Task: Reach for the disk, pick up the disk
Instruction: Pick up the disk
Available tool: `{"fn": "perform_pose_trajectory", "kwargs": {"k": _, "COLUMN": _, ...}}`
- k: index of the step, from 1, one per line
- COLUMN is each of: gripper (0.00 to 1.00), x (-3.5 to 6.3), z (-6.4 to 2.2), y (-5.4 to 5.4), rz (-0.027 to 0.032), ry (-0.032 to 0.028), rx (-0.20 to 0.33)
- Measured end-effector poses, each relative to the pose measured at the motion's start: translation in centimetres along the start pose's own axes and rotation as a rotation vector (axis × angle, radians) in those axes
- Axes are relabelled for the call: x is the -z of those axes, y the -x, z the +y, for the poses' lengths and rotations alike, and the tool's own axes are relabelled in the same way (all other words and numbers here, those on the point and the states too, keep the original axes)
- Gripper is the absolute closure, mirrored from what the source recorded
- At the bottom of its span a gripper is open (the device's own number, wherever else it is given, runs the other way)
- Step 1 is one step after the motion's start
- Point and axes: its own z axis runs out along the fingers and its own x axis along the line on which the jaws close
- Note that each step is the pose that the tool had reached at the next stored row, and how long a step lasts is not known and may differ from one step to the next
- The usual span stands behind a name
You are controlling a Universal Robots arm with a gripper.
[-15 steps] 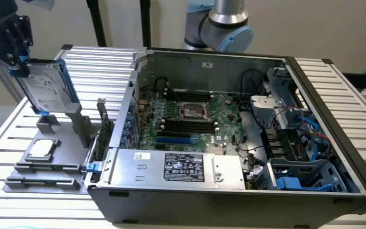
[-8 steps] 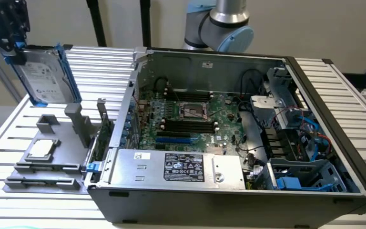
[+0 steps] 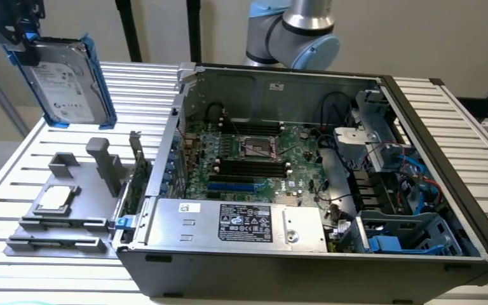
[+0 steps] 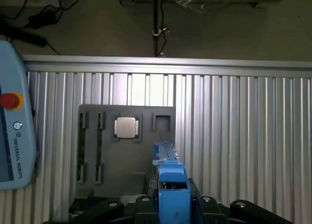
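Gripper (image 3: 23, 43) is closed partway, pinching our disk (image 3: 68, 79) by its top edge. We see it hanging upright in the air at the exterior view's left, above the grey tray (image 3: 25, 245).

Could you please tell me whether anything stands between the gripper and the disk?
Nothing visible does. The gripper is closed on the disk at its blue rail and holds it in the air above the grey fixture, beside the open computer case.
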Motion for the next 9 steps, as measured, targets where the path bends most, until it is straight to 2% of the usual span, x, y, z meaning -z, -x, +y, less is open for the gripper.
{"fn": "perform_pose_trajectory", "kwargs": {"k": 5, "gripper": 0.67, "x": 2.29, "z": -1.57, "y": -0.2, "rz": -0.0054, "ry": 0.0003, "rx": 0.001}}
{"fn": "perform_pose_trajectory", "kwargs": {"k": 9, "gripper": 0.67, "x": 3.77, "z": -3.13, "y": -0.5, "rz": -0.0119, "ry": 0.0008, "rx": 0.001}}
